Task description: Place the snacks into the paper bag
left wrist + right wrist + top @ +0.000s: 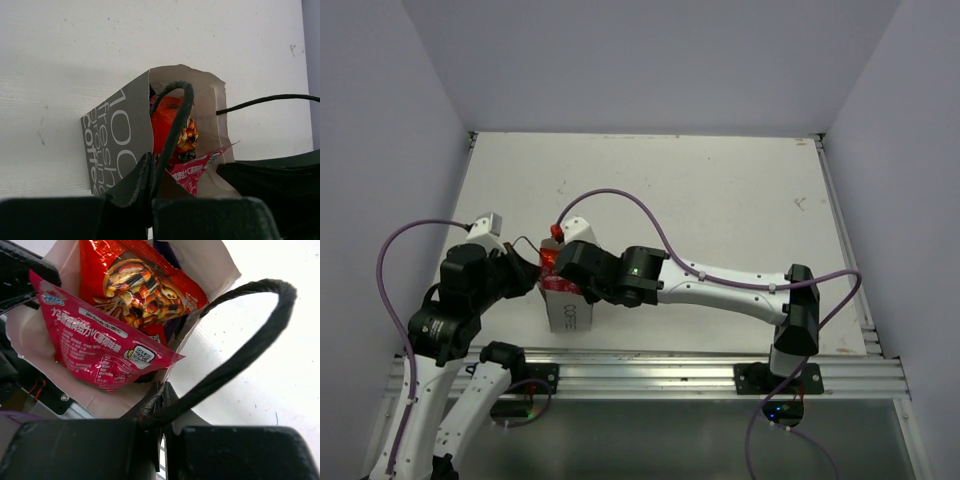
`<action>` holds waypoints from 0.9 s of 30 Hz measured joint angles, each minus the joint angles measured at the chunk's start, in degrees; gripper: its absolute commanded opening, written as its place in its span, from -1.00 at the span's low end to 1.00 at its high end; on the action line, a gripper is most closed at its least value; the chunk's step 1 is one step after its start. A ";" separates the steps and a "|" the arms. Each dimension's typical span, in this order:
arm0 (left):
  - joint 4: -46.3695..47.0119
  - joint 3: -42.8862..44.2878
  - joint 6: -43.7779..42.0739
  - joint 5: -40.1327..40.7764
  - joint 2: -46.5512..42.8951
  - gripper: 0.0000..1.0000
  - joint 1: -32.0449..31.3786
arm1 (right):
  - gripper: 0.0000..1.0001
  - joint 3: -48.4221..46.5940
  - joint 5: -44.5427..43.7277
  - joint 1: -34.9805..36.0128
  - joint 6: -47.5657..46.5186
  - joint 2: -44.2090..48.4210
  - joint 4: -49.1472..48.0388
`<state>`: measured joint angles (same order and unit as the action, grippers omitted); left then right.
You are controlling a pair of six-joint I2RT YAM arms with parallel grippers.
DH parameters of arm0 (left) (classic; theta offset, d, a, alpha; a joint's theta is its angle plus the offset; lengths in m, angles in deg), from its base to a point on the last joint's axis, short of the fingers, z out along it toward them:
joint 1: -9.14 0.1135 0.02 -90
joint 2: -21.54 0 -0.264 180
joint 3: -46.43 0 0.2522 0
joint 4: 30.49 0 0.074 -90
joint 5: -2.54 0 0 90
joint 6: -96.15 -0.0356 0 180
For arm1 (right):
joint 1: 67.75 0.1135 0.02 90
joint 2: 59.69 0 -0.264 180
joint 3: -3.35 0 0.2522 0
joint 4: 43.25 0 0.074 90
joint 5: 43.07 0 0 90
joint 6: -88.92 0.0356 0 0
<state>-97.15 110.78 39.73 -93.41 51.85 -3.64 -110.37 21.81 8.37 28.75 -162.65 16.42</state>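
- Left gripper [149, 207] pressed together, pinching the paper bag [117, 135] rim at lower middle of its view.
- Right gripper [161, 437] likewise pinches the rim; pink packet [95, 347] and red packet [145, 285] lie inside, just above.

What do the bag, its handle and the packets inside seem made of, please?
The paper bag: matte paper, creased edges. Its handle: dark twisted cord, apparently fibre. The red chip bag and pink sachet: glossy wrinkled printed film, likely plastic.
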 measured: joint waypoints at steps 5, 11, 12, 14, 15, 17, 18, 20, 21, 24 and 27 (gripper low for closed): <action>2.71 -2.23 2.01 -3.67 -1.75 -1.00 0.00 | -1.00 0.00 -2.60 0.04 0.76 1.18 3.76; 6.75 -5.29 5.42 -7.76 -1.90 -1.00 -0.09 | -1.00 0.11 -5.38 0.07 3.23 5.16 9.11; 7.65 -5.46 5.95 -8.44 -1.60 -1.00 -0.13 | -1.00 0.11 -5.77 0.07 3.61 5.88 9.75; 9.79 -5.51 6.54 -9.77 -0.59 -1.00 -0.17 | -1.00 0.11 -6.97 0.07 4.09 7.10 10.75; 11.10 -5.51 6.84 -10.34 0.11 -1.00 -0.17 | -1.00 0.13 -7.37 0.07 4.28 7.54 11.10; 13.42 -5.51 7.37 -11.13 1.60 -1.00 -0.33 | -1.00 0.15 -8.70 0.07 4.59 8.24 11.74; 14.71 -5.53 7.65 -11.34 2.54 -1.00 -0.66 | -1.00 0.26 -9.33 0.07 4.72 8.48 11.91; 17.70 -5.68 8.26 -10.95 4.92 -1.00 -2.54 | -1.00 0.72 -10.80 -0.09 4.85 8.74 12.44; 19.15 -5.79 8.90 -9.57 6.29 -1.00 -4.55 | -1.00 1.18 -11.45 -0.37 4.92 8.87 12.76; 22.93 -5.79 10.21 -2.99 10.88 -1.00 -13.79 | -1.00 3.37 -12.02 -1.64 4.92 9.68 14.12; 25.51 -5.25 11.52 6.19 16.79 -1.00 -26.21 | -1.00 6.45 -12.33 -3.93 4.68 11.37 16.04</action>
<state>-71.65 105.53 51.25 -87.23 68.63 -29.84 -103.92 9.48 4.43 33.42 -151.29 32.46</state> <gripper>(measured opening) 0.011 0.012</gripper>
